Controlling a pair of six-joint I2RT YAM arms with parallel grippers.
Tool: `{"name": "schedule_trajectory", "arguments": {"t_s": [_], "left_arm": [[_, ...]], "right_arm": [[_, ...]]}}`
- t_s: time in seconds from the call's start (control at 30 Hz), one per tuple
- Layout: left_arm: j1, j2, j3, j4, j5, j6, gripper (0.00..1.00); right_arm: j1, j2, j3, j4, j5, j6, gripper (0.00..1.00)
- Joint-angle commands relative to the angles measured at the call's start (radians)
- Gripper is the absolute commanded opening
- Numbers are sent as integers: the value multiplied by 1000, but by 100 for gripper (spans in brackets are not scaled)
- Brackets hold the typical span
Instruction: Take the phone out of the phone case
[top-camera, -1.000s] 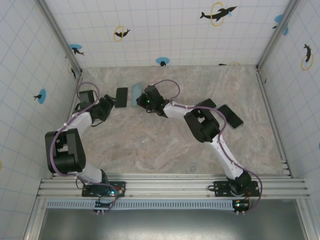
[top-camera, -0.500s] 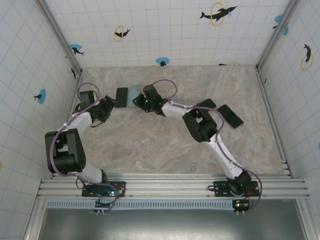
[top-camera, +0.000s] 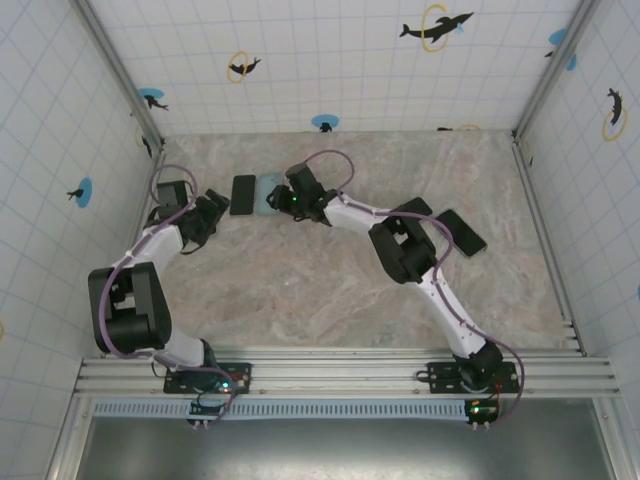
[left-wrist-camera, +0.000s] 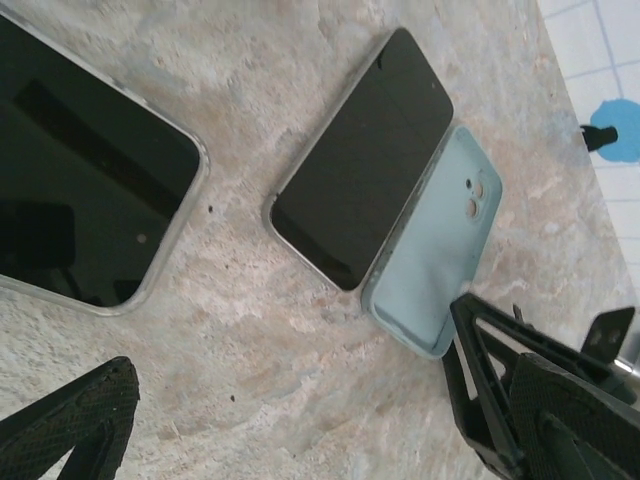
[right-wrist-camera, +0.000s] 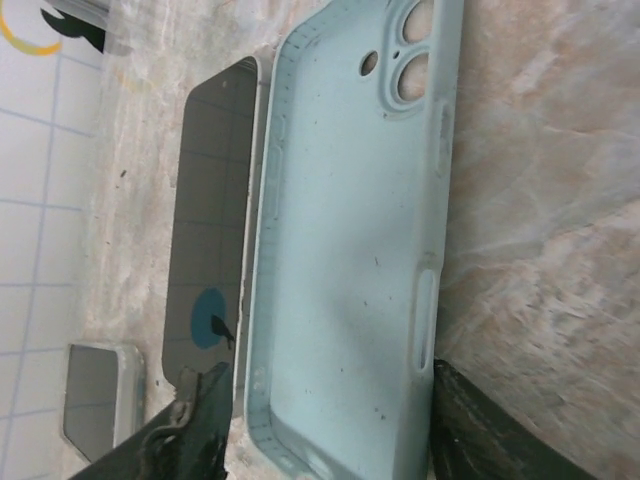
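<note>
Bent sharply at the elbow by the table's left edge: left arm, up from its base at the near-left corner, forearm angled in toward the far-left corner. Low over the table goes the left gripper, fingers spread wide, nothing between them.

Stretched long and low: right arm, up from the near-right corner, elbow about mid-table, forearm running leftward to the far edge, left of centre. Jaws apart on the right gripper, straddling one short end of the case; can't tell if in contact with its sides.

Out of the case: the phone, flat, dark screen up, near the far edge toward the far-left corner, between the two grippers. Case just right of it, long edges side by side, touching or nearly so. Case empty, pale blue, hollow side up, camera cut-outs at the end away from the right gripper.

Also on the table: clear-cased phone near the left gripper, apart from the bare one; two dark phones close together right of centre, one partly under the right arm, well apart from the rest.

Surface beige, marbled. White tiled walls on three sides, dolphin stickers. Aluminium rail along the near edge, both bases bolted to it.
</note>
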Motion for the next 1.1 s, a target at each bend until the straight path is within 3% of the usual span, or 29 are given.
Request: {"name": "schedule_trajectory", "arguments": {"t_s": [0.0, 0.23, 0.43, 0.53, 0.8, 1.07], "left_arm": [[8, -29, -5, -41, -82, -30, 98], [8, -3, 15, -107, -201, -144, 98], [7, 64, 87, -211, -344, -234, 98], [6, 137, 179, -316, -404, -279, 98], [8, 286, 317, -410, -464, -353, 98], [14, 423, 466, -473, -481, -387, 98]], "right_arm": [[-8, -99, 41, -114, 42, -82, 58], [-11, -196, 8, -175, 53, -213, 67], [-19, -333, -124, -157, -22, -278, 73], [-33, -417, -246, -112, -55, -278, 78], [-91, -663, -602, 17, -121, -250, 84], [-175, -902, -901, 38, -155, -239, 84]]}}
